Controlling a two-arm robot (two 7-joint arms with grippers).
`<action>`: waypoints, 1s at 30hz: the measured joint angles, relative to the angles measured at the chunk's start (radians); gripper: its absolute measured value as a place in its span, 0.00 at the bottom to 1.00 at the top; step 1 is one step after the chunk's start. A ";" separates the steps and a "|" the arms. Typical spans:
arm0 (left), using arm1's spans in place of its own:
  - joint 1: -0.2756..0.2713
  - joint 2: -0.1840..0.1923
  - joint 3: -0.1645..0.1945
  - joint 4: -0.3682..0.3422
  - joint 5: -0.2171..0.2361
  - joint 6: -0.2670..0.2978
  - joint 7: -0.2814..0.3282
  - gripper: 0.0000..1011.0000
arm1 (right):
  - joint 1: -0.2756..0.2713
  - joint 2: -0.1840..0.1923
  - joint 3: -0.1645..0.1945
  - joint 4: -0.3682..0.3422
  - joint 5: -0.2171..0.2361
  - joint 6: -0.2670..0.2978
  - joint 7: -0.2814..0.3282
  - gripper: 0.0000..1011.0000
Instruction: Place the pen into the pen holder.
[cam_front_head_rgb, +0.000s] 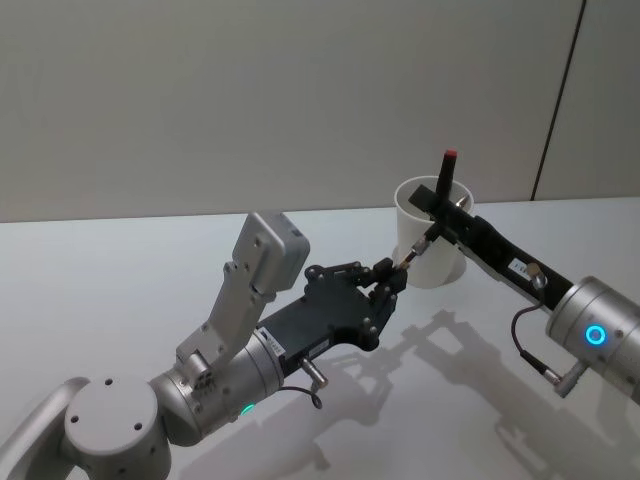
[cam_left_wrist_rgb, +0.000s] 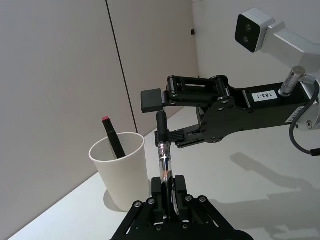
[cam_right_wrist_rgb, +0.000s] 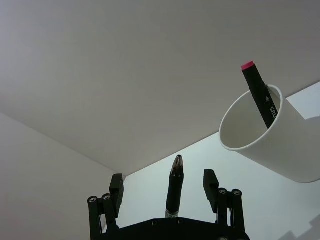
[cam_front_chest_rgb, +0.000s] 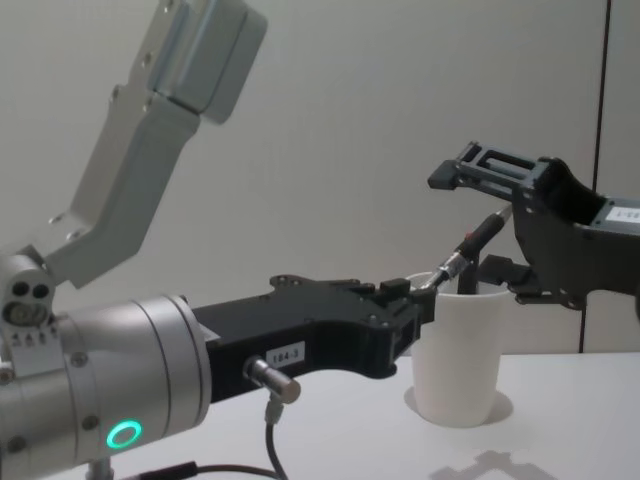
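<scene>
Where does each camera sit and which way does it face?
Head: up high, looking down on the table; both arms, left gripper holding the pen by the pen holder.
Chest: low, looking across; left arm large, right gripper at right.
Left wrist: along its jaws and pen toward the right gripper.
Right wrist: past its open jaws toward the wall.
Shared: pen and pen holder, all four.

My rig's arms: silver joints, black grippers.
I see brushed-silver housings, a green light ring on the left arm (cam_front_chest_rgb: 125, 434) and a blue one on the right arm (cam_front_head_rgb: 596, 335), black cables at both wrists, and white labels "184-3" and "183-1".
</scene>
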 joint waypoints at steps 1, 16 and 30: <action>0.000 0.000 0.000 0.000 0.000 0.000 0.000 0.15 | 0.000 0.000 0.000 0.000 0.000 0.000 0.000 0.99; 0.000 0.000 0.000 0.000 0.000 0.000 0.000 0.15 | -0.014 0.030 0.000 -0.018 0.045 -0.020 -0.006 0.99; 0.000 0.000 0.000 0.000 0.000 0.000 0.000 0.15 | -0.020 0.050 -0.004 -0.026 0.067 -0.035 -0.002 0.99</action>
